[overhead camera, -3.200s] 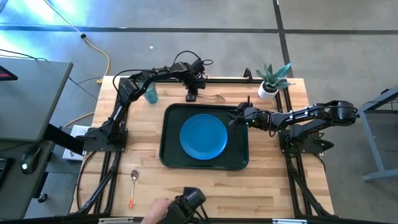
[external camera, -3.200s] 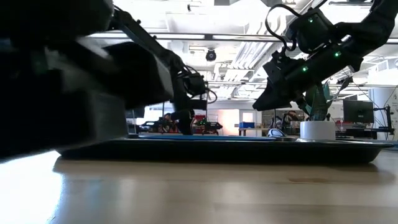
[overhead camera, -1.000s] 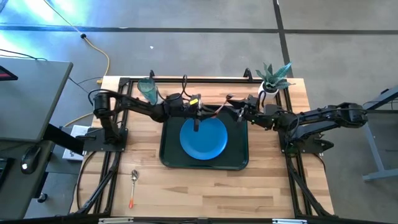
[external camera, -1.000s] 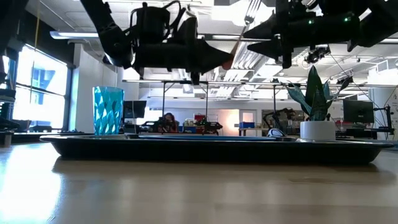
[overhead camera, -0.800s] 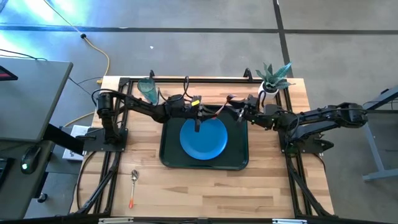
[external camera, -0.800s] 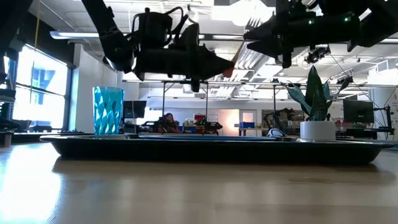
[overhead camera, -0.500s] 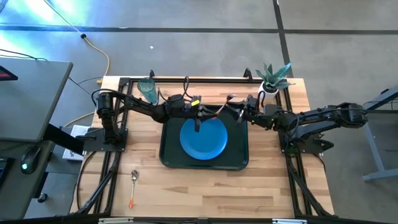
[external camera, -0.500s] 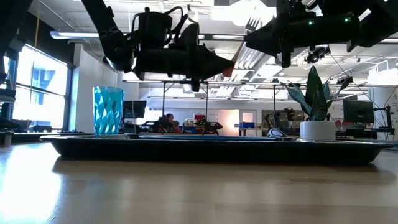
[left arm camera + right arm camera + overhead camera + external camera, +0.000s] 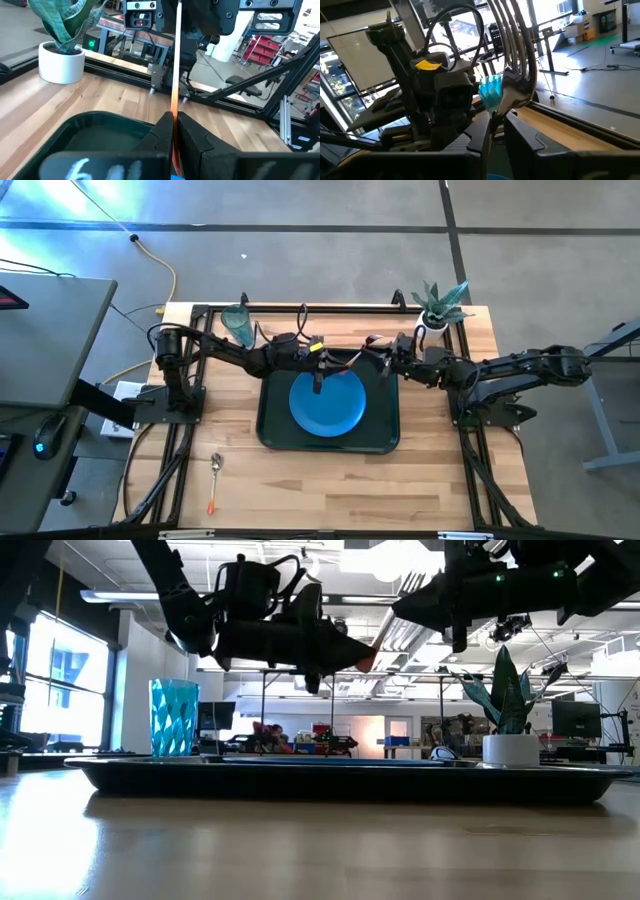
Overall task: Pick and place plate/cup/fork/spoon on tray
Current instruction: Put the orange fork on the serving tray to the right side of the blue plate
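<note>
Both arms meet over the back edge of the tray [image 9: 272, 430], and the fork [image 9: 174, 75] is strung between them! The left gripper [image 9: 326, 362] has its jaws pressed tight on the orange handle; its wrist view shows the slim orange shaft rising straight from between the two dark fingers [image 9: 159, 134]. Over on the other side, the right gripper [image 9: 384, 362] has its jaws drawn in on the silver tined head, and the right wrist view shows the tines fanning up from the narrow gap between the fingers [image 9: 525, 135]. So the fork hangs in the air above the tray's back rim, pinched at both ends.

Below, the blue plate [image 9: 327, 401] lies flat in the middle of the tray. The cup [image 9: 238, 325] stands upright on the desk [image 9: 440, 480] behind the tray's left corner. The spoon [image 9: 215, 480] lies on the desk near the front left, well apart from the tray. A potted plant [image 9: 436, 308] sits at the back right.
</note>
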Controlling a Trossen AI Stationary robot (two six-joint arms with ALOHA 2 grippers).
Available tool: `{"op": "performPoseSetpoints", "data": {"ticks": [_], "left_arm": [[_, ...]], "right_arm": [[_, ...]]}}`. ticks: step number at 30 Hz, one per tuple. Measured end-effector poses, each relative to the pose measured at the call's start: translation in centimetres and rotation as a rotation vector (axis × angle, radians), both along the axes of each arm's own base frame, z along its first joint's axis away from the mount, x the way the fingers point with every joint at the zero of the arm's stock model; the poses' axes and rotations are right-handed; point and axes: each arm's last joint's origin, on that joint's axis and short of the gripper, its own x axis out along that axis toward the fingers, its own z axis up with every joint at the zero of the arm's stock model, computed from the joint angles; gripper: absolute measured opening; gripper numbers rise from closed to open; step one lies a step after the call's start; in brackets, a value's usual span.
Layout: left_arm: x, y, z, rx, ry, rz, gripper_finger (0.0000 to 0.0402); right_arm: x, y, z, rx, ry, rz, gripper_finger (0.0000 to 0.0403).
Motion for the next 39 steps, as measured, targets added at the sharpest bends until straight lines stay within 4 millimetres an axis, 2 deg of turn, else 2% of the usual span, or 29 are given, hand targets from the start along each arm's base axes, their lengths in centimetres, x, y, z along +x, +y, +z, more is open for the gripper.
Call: {"op": "performPoseSetpoints", "data": {"ticks": [6,14,22,31,39], "left_arm": [[0.0,-0.3,-0.1,-0.007,0.008,-0.006,0.0007],[0.0,-0.3,-0.5,0.002,0.047,-0.022,0.0031],[-0.7,1.6,-0.9,-0.018,0.132,0.015,0.0084],[-1.4,3.1,-1.6,-0.11,0.198,0.045,0.0113],[-1.9,4.3,-1.6,-0.18,0.211,0.001,0.0104]], "right_arm": [[0.1,0.2,0.0,0.001,0.003,0.04,0.0008],[0.1,0.1,-0.5,0.068,0.031,0.043,0.0003],[-0.6,-0.9,-3.5,0.247,0.267,-0.062,0.0],[-1.8,-2.8,-3.1,0.412,0.259,0.07,0.0],[-4.8,-4.6,-1.7,0.454,0.24,-0.067,0.0]]}}
